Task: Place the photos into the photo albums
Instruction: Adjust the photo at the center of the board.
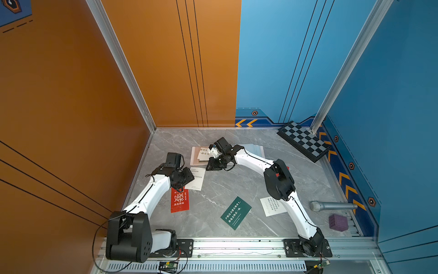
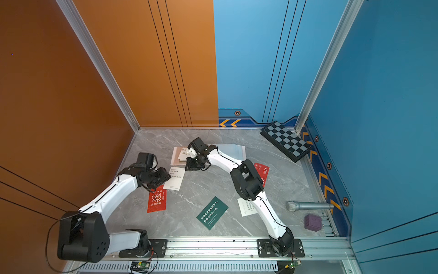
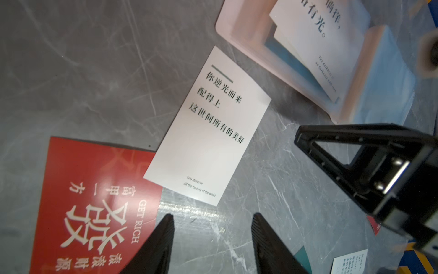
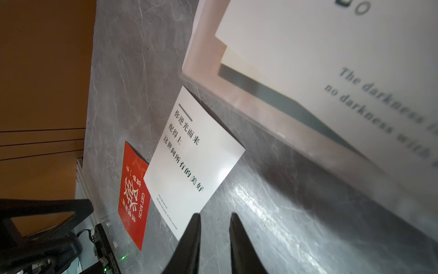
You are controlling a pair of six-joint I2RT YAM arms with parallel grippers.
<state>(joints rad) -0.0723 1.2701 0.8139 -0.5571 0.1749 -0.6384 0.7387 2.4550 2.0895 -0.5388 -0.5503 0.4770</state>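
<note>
Now: both pincers empty, one card on the album

Low over the grey table (image 1: 237,185), the right gripper (image 4: 215,218) hovers just beside the near edge of the photo album (image 1: 194,161). Its jaws are only narrowly parted, with nothing between them. The left gripper (image 3: 213,215) hangs above bare table with a wider gap, likewise empty, and its tips are near the short edge of the loose white card (image 3: 208,128).

The album lies open toward the back of the table, a pale pink border showing round bluish sleeve pages. The page card (image 1: 204,151), white with black print, rests on its left-hand page. Whether it sits inside a sleeve or only on top cannot be told.

The loose white card lies flat just beside the album, one corner overlapping the red card (image 3: 94,208). The green card (image 1: 235,213) lies alone toward the front middle. A third white card (image 1: 269,206) is partly hidden under the right arm, and a second red card (image 2: 263,170) shows beside that arm's elbow.

A checkered board (image 1: 303,140) sits in the far right corner. A microphone (image 1: 331,206) and a purple cube (image 1: 338,222) lie along the right edge.
</note>
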